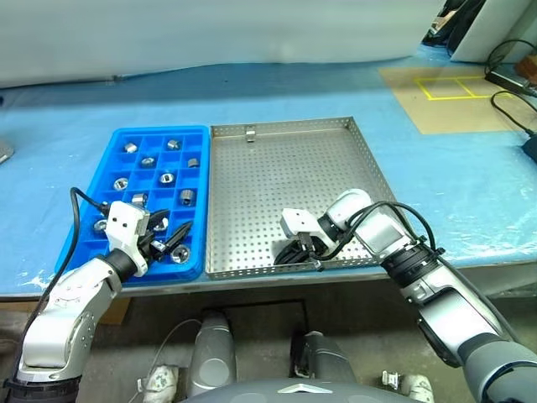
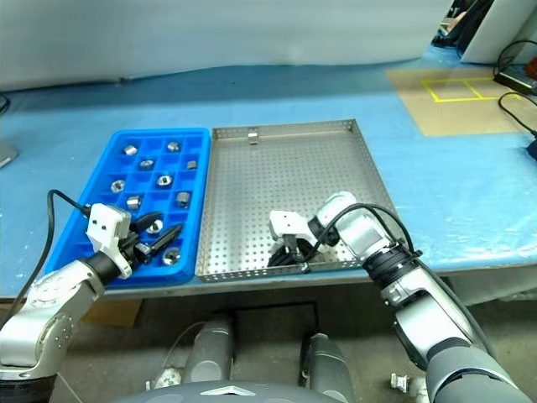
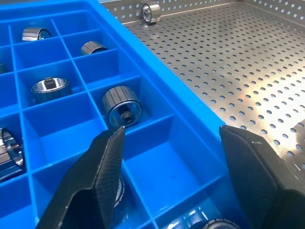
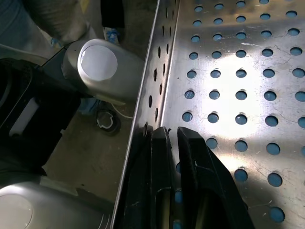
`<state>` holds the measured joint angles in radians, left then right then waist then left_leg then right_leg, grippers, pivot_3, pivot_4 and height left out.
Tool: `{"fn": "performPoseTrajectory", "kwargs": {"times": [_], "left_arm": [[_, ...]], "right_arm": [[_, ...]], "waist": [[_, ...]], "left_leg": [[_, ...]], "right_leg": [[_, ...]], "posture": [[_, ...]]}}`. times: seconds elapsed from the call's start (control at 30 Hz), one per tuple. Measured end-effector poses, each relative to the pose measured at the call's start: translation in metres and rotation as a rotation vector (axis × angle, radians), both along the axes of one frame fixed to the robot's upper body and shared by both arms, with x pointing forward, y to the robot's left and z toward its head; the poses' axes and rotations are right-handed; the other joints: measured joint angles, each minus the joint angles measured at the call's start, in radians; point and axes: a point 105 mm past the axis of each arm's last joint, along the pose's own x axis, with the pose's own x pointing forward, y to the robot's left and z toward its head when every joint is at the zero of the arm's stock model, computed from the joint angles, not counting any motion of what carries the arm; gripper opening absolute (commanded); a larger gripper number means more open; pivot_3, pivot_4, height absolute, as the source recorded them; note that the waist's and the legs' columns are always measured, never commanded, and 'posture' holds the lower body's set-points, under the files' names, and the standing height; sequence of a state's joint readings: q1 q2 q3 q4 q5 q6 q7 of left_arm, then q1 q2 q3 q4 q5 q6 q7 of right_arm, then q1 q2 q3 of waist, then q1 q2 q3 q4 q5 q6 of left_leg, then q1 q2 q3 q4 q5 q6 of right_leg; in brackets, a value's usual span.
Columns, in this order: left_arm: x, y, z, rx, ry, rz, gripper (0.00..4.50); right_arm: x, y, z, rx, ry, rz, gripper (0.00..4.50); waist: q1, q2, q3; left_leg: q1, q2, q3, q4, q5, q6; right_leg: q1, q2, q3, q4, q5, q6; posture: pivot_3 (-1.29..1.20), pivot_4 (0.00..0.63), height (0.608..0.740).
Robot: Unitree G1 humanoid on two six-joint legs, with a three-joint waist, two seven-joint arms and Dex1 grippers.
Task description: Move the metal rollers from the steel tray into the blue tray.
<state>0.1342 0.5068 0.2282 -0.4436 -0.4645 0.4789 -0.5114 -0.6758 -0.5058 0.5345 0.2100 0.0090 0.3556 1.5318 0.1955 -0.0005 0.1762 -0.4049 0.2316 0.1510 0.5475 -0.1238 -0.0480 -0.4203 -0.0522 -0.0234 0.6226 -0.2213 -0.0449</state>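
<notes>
- While my right gripper (image 1: 300,254) sits at the near edge of the steel tray (image 1: 336,159) with its fingers pressed together, I can see nothing between them; the right wrist view shows them side by side against the rim.
- My left gripper (image 1: 168,242) hangs over the near right corner of the blue tray (image 1: 84,235), jaws standing apart and empty.
- One roller (image 1: 250,133) is left in the steel tray, against the left part of its far rim; it looks to be on its side, with its axis about level and its bored face turned toward the left wrist camera.
- The other rollers (image 1: 167,178) already lie one to a cell in the blue tray, some bore-up, some tipped over.
- For the step in hand, I judge the last roller is next: I would open the right fingers before reaching, come down from above and clamp across the barrel, not along the axis, since it may roll along the rim.
- Whether it touches the far rim I cannot tell.
</notes>
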Motion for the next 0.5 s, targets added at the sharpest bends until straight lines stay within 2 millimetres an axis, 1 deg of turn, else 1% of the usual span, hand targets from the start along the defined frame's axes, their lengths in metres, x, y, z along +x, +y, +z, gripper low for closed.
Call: {"fn": "performPoseTrajectory", "kwargs": {"times": [0.13, 0.33, 0.5], "left_arm": [[0.0, 0.0, 0.0, 0.0, 0.002, 0.003, 3.35], [0.0, -0.001, -0.001, -0.002, 0.011, -0.001, 3.35], [-0.001, -0.002, -0.003, -0.002, 0.025, -0.005, 3.35]], "right_arm": [[-0.008, -0.002, 0.0, -0.018, 0.025, 0.005, 0.28], [-0.019, -0.006, 0.001, -0.045, 0.047, 0.031, 0.28], [-0.034, -0.008, -0.003, -0.055, 0.094, 0.055, 0.28]], "waist": [[0.012, 0.0, 0.0], [0.012, 0.0, 0.0], [0.011, 0.0, 0.0]], "left_leg": [[0.0, 0.0, 0.0, 0.0, 0.0, 0.0], [0.0, 0.0, 0.0, 0.0, 0.0, 0.0], [0.0, 0.0, 0.0, 0.0, 0.0, 0.0]], "right_leg": [[0.0, 0.0, 0.0, -0.001, 0.0, 0.0], [0.0, 0.0, 0.0, 0.0, 0.0, 0.0], [0.0, 0.0, 0.0, 0.0, 0.0, 0.0]], "posture": [[0.31, 0.15, 0.74], [0.31, 0.15, 0.74], [0.29, 0.15, 0.74]]}}
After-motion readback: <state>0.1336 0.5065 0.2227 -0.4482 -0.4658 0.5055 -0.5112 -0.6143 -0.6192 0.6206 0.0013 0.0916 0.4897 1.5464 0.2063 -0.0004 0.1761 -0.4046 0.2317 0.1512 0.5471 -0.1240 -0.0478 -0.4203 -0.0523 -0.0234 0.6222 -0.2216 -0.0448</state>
